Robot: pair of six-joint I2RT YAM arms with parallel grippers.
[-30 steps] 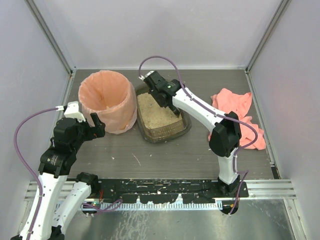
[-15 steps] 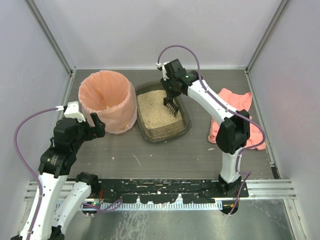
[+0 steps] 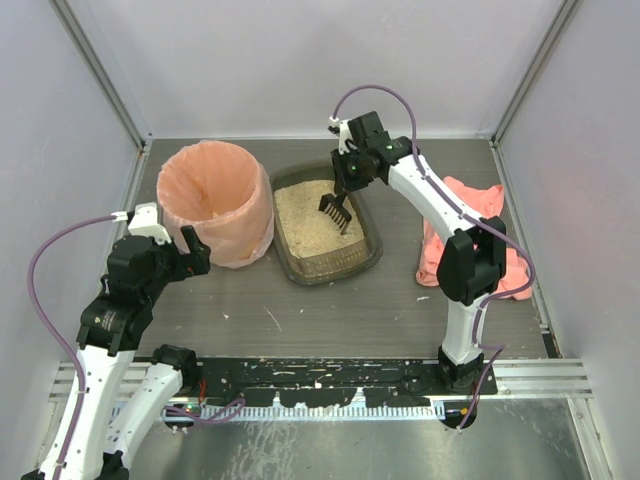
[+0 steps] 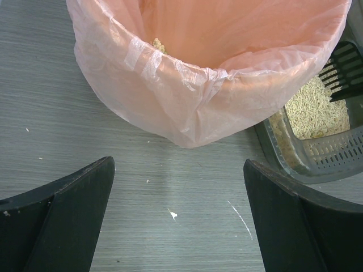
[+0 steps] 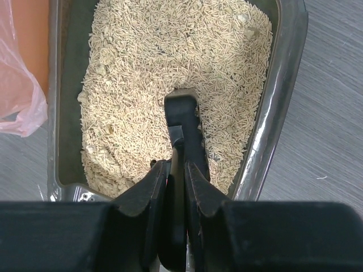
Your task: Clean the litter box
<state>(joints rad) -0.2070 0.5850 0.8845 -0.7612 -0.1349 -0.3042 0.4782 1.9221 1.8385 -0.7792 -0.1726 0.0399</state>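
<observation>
The litter box (image 3: 325, 272) is a dark olive tray of beige litter (image 3: 300, 228) at the table's middle. My right gripper (image 3: 354, 176) hangs over its far right part, shut on the handle of a black scoop (image 3: 335, 210). The scoop's slotted head points down onto the litter. In the right wrist view, the scoop (image 5: 182, 122) runs out from my right gripper (image 5: 176, 170) into the litter (image 5: 142, 73), near the middle of the litter box. My left gripper (image 4: 178, 192) is open over bare table, just short of the bin (image 4: 187, 107), with nothing between its fingers.
A round bin lined with a peach-pink bag (image 3: 240, 235) stands left of the litter box, touching it. A pink cloth (image 3: 465, 215) lies crumpled at the right, behind the right arm. Small white specks and scratches (image 4: 173, 214) mark the grey table.
My right gripper has turned and moved a little over the box, carrying the scoop, whose head now hangs over the litter. The left arm has not moved.
</observation>
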